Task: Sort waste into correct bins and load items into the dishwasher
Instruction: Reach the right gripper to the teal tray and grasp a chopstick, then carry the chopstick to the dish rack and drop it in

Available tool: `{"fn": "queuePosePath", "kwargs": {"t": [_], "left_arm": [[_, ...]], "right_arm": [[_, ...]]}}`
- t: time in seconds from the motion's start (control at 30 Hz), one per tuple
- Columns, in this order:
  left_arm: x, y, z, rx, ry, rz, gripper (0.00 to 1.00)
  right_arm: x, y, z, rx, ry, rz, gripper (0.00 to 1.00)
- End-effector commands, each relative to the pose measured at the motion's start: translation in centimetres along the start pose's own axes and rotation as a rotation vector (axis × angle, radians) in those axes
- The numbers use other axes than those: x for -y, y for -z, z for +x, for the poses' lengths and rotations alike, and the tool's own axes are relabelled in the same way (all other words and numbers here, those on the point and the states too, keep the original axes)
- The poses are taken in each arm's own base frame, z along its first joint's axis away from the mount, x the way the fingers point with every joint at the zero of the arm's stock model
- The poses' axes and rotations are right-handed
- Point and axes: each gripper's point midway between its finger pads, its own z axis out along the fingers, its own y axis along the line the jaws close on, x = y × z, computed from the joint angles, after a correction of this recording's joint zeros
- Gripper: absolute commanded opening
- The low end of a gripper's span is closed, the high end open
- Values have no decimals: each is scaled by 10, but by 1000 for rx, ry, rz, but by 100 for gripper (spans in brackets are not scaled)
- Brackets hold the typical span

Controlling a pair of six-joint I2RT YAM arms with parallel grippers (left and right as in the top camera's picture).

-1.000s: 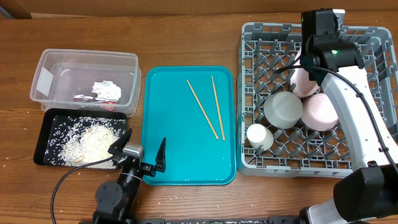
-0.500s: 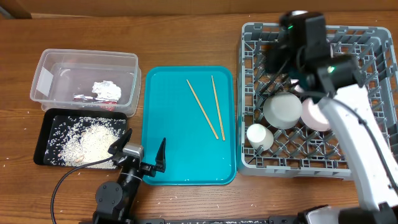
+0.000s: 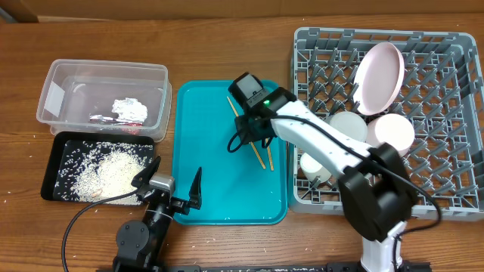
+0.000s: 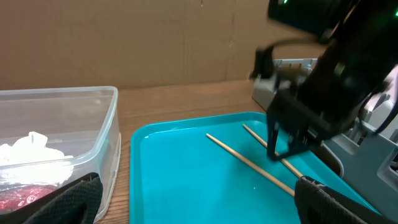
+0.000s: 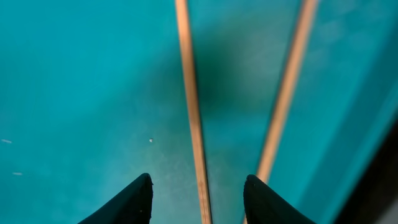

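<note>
Two wooden chopsticks (image 3: 270,160) lie on the teal tray (image 3: 219,189). My right gripper (image 3: 253,143) is open just above them. In the right wrist view its fingers (image 5: 202,199) straddle one chopstick (image 5: 193,124), and the other chopstick (image 5: 283,106) lies just right of it. My left gripper (image 3: 172,189) is open and empty at the tray's near left edge (image 4: 199,208). The plate (image 3: 378,75), two bowls (image 3: 349,125) and the cup (image 3: 311,168) stand in the grey rack (image 3: 446,181). The wrapper (image 3: 127,110) lies in the clear tub (image 3: 102,75). Rice (image 3: 110,177) fills the black tray (image 3: 57,155).
The tub and black tray stand left of the teal tray, and the rack stands to its right. My right arm (image 3: 325,140) stretches from the rack side across the tray's right edge. A few rice grains lie on the wooden table (image 3: 23,227) at the front left.
My right arm has swung from above the rack leftward and down over the chopsticks on the teal tray. The plate now shows leaning in the rack. My left arm has not moved.
</note>
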Motion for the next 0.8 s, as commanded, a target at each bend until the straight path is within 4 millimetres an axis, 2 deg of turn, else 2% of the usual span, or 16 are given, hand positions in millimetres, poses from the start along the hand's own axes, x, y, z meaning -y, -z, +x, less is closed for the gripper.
{"fn": "queuePosePath", "kwargs": {"t": [0.0, 0.03, 0.13, 0.17, 0.2, 0.23, 0.3, 0.33, 0.47, 0.53, 0.63, 0.73, 0.77], "left_arm": [[-4, 0, 1, 4, -21, -17, 100], [-4, 0, 1, 4, -21, -17, 100], [-4, 0, 1, 4, -21, -17, 100], [-4, 0, 1, 4, -21, -17, 100], [-4, 0, 1, 4, -21, -17, 100], [-4, 0, 1, 4, -21, -17, 100], [-4, 0, 1, 4, -21, -17, 100], [-4, 0, 1, 4, -21, -17, 100], [-4, 0, 1, 4, -21, -17, 100], [-4, 0, 1, 4, -21, -17, 100], [-4, 0, 1, 4, -21, -17, 100], [-4, 0, 1, 4, -21, -17, 100], [-4, 0, 1, 4, -21, -17, 100]], "right_arm": [[-14, -23, 19, -77, 129, -29, 49], [-14, -30, 22, -94, 135, -22, 48], [-13, -41, 28, -121, 129, -14, 35], [-12, -41, 28, -120, 126, -14, 34], [-13, -41, 28, -121, 126, -14, 26], [-13, -41, 28, -121, 126, -14, 23], [-12, -41, 28, -124, 126, -13, 23], [-12, -40, 29, -128, 123, -11, 17], [-8, -35, 27, -125, 97, 17, 9], [-10, -23, 22, -113, 86, 14, 4], [-13, 19, -1, -16, 84, 8, 4], [2, 86, -32, 168, 5, 25, 4], [8, 97, -36, 197, -28, 34, 4]]}}
